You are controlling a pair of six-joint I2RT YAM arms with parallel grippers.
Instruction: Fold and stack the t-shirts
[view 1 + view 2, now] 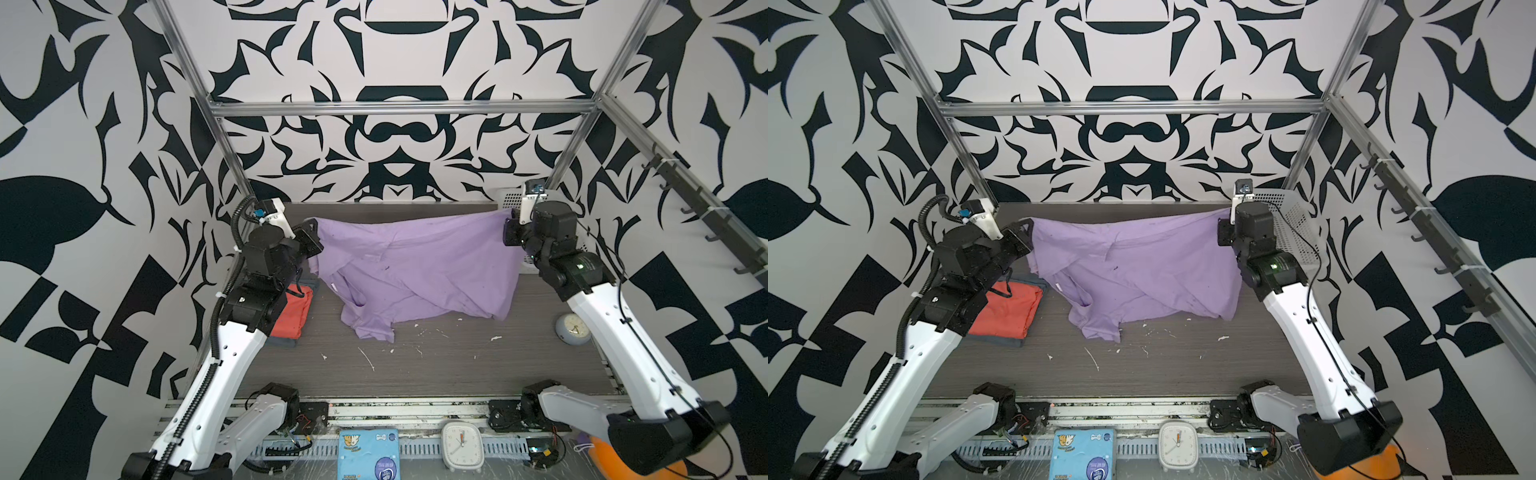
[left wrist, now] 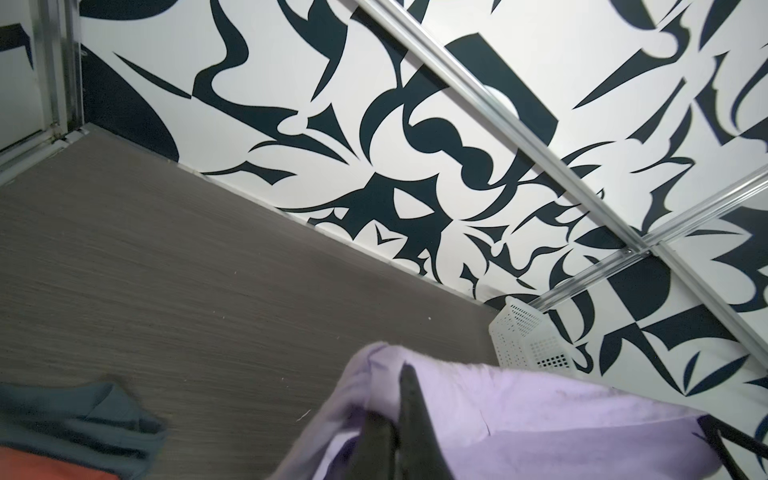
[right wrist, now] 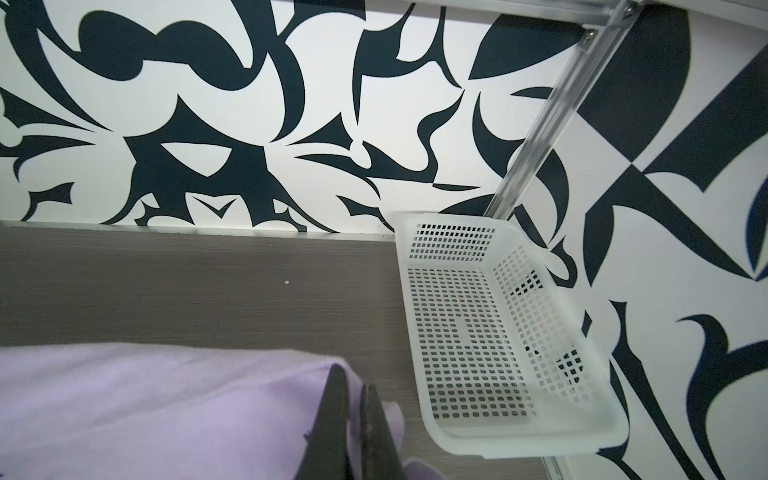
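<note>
— Between my left jaws sits a bunched corner of the lavender t-shirt (image 2: 540, 415). The left gripper (image 2: 397, 390) is clamped shut on it, its black fingers (image 2: 415, 415) pressed together with cloth folded over their tips.

— And the other side?

— Much the same. My right gripper (image 3: 353, 388) is closed on the opposite corner, with purple cloth pinched in the narrow slit between its two fingers.

— So where does the shirt itself lie?

— It is stretched between the two grippers across the back of the table (image 1: 415, 374). In both top views its upper edge runs from one gripper to the other, lifted and sagging a little in the middle. The lower part slumps onto the wood in creases, with one sleeve pointing toward the front.

— The other shirts?

— They are on the left side of the table, partly under my left arm (image 1: 232, 357). The coral-red t-shirt (image 1: 1009, 307) is folded and lies on top of the grey-blue t-shirt (image 1: 1000, 343), whose edge pokes out at the front. Lavender cloth hangs just beside that pile, but I cannot tell whether it touches.

— Anything beyond?

— A white perforated basket (image 3: 457, 332) stands in the far right corner, just behind my right gripper. A small round clock (image 1: 572, 328) sits on the table by my right arm (image 1: 623, 353), apart from the shirt. At the front edge are a square white clock (image 1: 462, 444) and a blue packet (image 1: 368, 453).
</note>
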